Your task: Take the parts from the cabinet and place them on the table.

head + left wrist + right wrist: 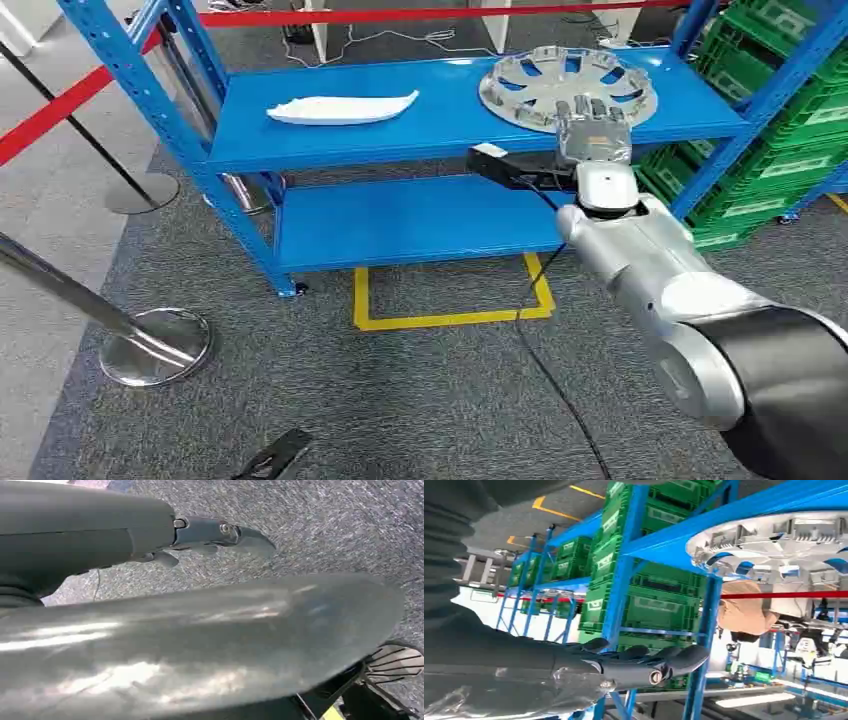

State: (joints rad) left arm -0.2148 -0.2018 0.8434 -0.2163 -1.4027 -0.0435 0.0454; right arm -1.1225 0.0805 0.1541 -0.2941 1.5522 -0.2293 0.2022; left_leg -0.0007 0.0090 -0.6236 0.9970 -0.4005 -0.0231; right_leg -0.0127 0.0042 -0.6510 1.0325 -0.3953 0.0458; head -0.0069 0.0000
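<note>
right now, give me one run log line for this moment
phase: reaching | right robot hand: open, at front edge of silver wheel cover | white part: on top shelf | left robot hand: over carpet

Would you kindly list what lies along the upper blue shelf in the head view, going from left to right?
White curved part → bare blue shelf board → silver wheel cover, with the right hand at its near edge → green crates past the rack's right post.

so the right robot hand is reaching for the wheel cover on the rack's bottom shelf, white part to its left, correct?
Not quite: the wheel cover lies on the top shelf, as the head view shows. The right robot hand reaches toward it, white part to its left.
</note>
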